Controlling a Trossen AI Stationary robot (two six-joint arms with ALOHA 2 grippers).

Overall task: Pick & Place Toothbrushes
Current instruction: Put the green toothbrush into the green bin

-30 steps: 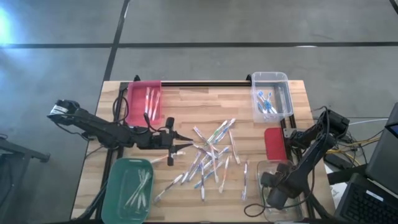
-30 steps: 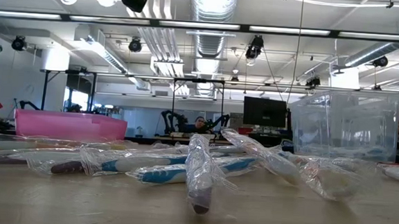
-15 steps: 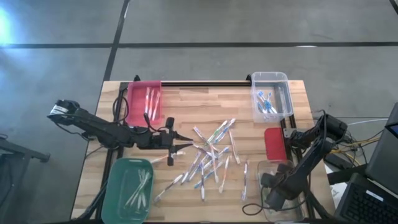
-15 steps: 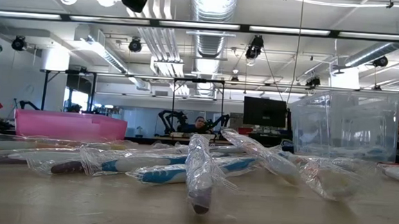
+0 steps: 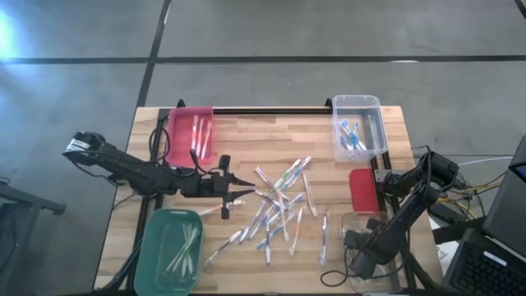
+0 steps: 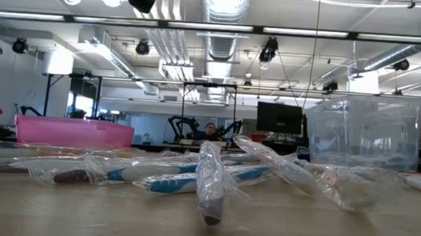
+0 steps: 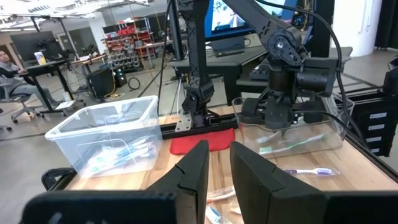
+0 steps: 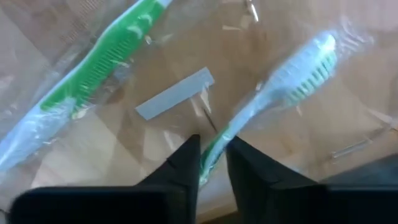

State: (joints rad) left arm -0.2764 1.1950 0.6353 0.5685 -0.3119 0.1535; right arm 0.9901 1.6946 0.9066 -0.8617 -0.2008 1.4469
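While reaching into the clear bin [image 5: 374, 256], right pincer [image 8: 211, 163] pinches a green toothbrush [image 8: 273, 99].

A pale wooden plank counter [image 5: 246, 136] is seen from above, set on a grey concrete floor [image 5: 271, 33] crossed by dark lines. A pink rectangular plastic bin [image 5: 191, 136] is placed at the far left corner, and a clear rectangular plastic bin [image 5: 359, 126] at the far right. A green rectangular plastic bin [image 5: 168, 251] is found at the near left corner. A flat red rectangular pad [image 5: 362, 190] lies near the right edge. A black rail [image 5: 271, 109] runs along the far edge.
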